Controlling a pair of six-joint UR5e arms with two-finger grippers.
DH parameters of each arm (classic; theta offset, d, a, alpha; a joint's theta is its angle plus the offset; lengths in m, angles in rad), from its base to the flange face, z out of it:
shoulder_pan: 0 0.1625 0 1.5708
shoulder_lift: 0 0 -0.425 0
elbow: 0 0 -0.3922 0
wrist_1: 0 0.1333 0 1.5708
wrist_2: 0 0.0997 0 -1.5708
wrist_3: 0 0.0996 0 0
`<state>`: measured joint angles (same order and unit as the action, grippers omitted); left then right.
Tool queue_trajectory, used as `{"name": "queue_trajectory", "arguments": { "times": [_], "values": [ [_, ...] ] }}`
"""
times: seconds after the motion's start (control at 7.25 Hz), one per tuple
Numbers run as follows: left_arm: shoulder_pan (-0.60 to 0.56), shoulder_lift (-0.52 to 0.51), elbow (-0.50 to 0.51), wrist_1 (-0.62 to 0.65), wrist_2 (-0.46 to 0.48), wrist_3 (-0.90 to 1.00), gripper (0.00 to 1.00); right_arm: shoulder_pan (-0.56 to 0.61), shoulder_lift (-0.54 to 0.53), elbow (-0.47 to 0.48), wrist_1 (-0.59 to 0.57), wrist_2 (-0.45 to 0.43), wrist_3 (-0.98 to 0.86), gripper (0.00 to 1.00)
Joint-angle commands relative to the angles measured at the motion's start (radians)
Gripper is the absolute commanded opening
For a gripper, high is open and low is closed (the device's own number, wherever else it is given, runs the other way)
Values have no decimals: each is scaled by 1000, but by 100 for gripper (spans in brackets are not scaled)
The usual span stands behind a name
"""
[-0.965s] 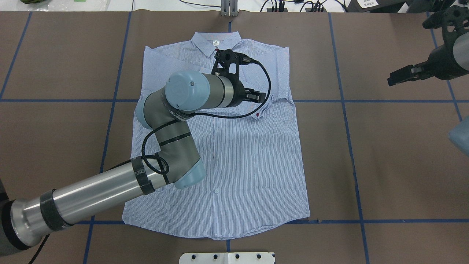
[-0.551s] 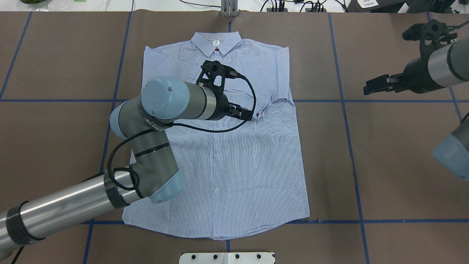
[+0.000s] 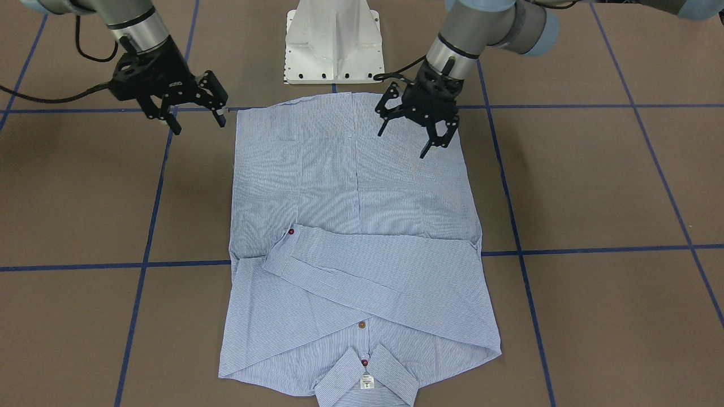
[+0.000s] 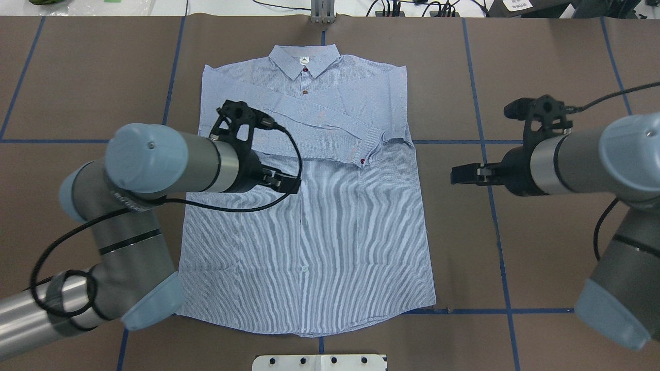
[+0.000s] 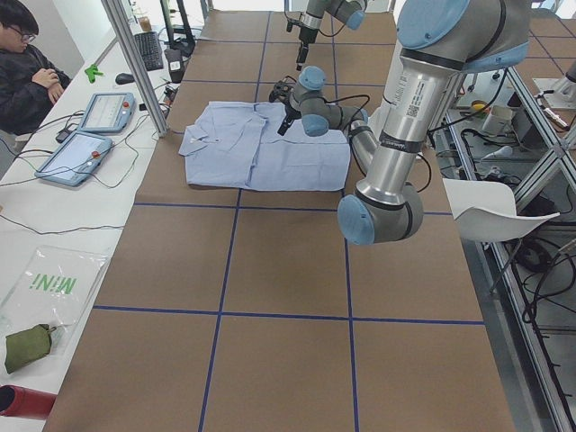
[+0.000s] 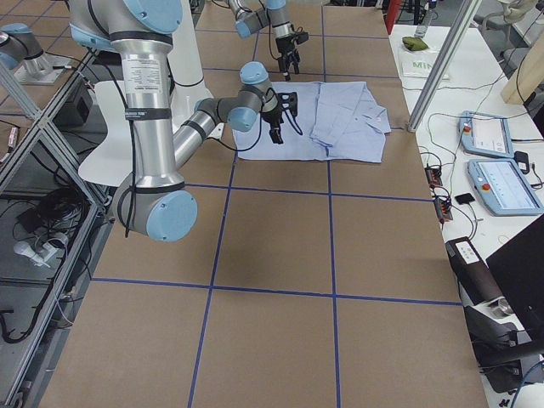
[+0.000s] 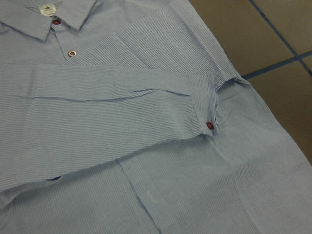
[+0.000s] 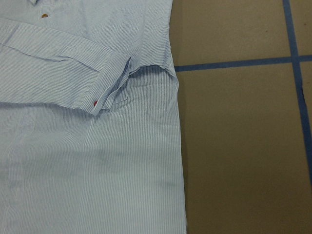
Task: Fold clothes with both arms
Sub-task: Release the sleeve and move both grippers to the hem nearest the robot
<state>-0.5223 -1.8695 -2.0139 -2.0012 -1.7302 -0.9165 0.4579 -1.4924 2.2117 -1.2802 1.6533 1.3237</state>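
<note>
Overhead exterior view: the striped shirt (image 4: 335, 232) lies flat, front up, on the brown table (image 4: 536, 268). Its collar points away from the robot, and one sleeve (image 4: 314, 116) is folded across its chest. The left gripper (image 3: 403, 144) hangs over the shirt's front, hem side of that sleeve, fingers spread and holding nothing. The right gripper (image 3: 198, 125) hovers just off the shirt's side edge, likewise spread and empty.

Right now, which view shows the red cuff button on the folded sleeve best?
Left wrist view: the cuff button sits large and unobstructed at the sleeve end. Right wrist shows a red sliver; overhead and front-facing, a small dot; side views, nothing discernible.
</note>
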Motion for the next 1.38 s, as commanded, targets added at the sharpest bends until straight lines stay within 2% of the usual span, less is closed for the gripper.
{"name": "queue_trajectory", "arguments": {
  "times": [0.0,0.14,0.41,0.55,0.83,1.24],
  "values": [
    [80,257,-149,1,82,-196,100,-241,-37,37,-39,-255,161,100],
    [178,291,-148,2,172,-291,100,-267,-38,42,-44,-273,167,100],
    [325,337,-141,4,230,-443,100,-271,-38,42,-44,-276,167,100],
    [343,340,-132,12,232,-478,99,-271,-37,42,-44,-276,167,100],
    [350,337,-93,15,238,-615,71,-271,-38,40,-44,-291,167,100],
    [350,332,-78,15,235,-611,70,-271,-38,40,-44,-291,167,100]
  ]
}}
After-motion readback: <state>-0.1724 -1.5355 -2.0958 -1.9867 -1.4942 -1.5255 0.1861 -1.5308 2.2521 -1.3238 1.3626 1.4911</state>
